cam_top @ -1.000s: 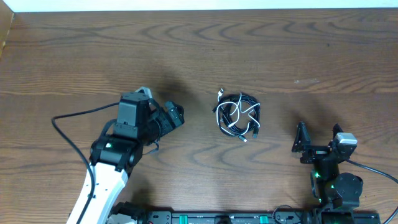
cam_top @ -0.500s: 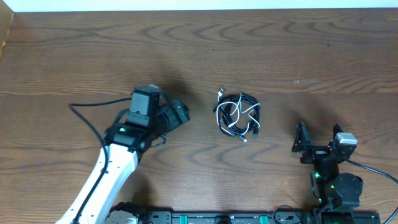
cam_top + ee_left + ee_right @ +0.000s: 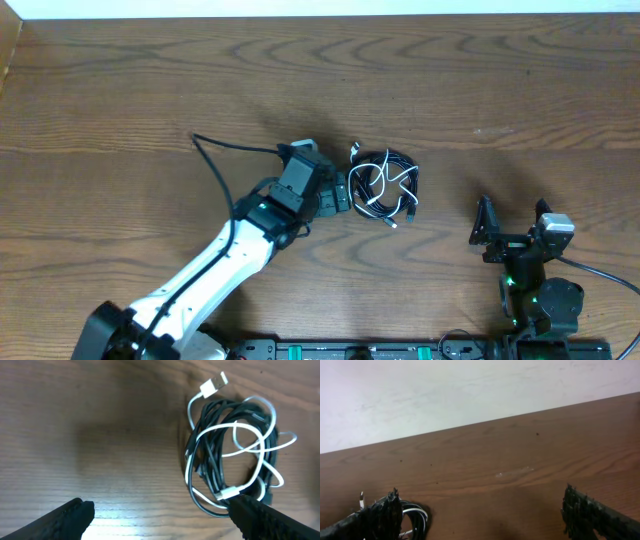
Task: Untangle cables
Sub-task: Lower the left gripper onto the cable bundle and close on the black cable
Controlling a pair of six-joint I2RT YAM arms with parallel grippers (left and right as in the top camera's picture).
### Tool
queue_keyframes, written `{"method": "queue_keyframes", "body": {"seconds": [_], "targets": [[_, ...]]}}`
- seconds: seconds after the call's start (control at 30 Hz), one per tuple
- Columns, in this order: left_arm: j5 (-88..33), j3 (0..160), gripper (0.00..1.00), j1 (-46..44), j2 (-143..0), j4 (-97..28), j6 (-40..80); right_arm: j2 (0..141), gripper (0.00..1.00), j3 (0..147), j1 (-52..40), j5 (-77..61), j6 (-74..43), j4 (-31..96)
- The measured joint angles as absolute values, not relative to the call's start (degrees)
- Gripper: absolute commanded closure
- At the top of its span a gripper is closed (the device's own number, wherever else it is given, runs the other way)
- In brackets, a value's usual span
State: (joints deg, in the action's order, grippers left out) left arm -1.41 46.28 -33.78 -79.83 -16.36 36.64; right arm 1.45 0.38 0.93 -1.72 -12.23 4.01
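Cables [image 3: 382, 187]: one tangled, roughly round coil, laid mid-table [image 3: 480, 80]. One white cord is counted; the black cords cannot be counted. Left gripper [image 3: 340, 194]: fingers spread, nothing held, set just beside the coil, which lies rightward. Right gripper [image 3: 513, 221]: spread, empty, well apart. The left arm is judged nearer.

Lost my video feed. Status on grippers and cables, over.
Left gripper open, at edge of cables, nothing held. Right gripper open, empty, off to the side. Cables one tangled bundle, white looped through black. Nothing in the way.
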Motion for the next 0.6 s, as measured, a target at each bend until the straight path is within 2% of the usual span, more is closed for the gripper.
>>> {"method": "queue_keyframes", "body": {"seconds": [0.1,0.27,0.6], "targets": [[-0.9,46.3,0.05,-34.3,-82.3,-14.2,36.2,1.5,0.01,0.4,0.9,-1.7,-12.2,4.0],[-0.7,46.4,0.11,-34.3,-85.8,-11.2,36.0,1.5,0.01,0.4,0.9,-1.7,-12.2,4.0],[-0.5,46.4,0.12,-34.3,-87.7,-9.4,36.0,1.5,0.01,0.4,0.9,-1.7,-12.2,4.0]]}}
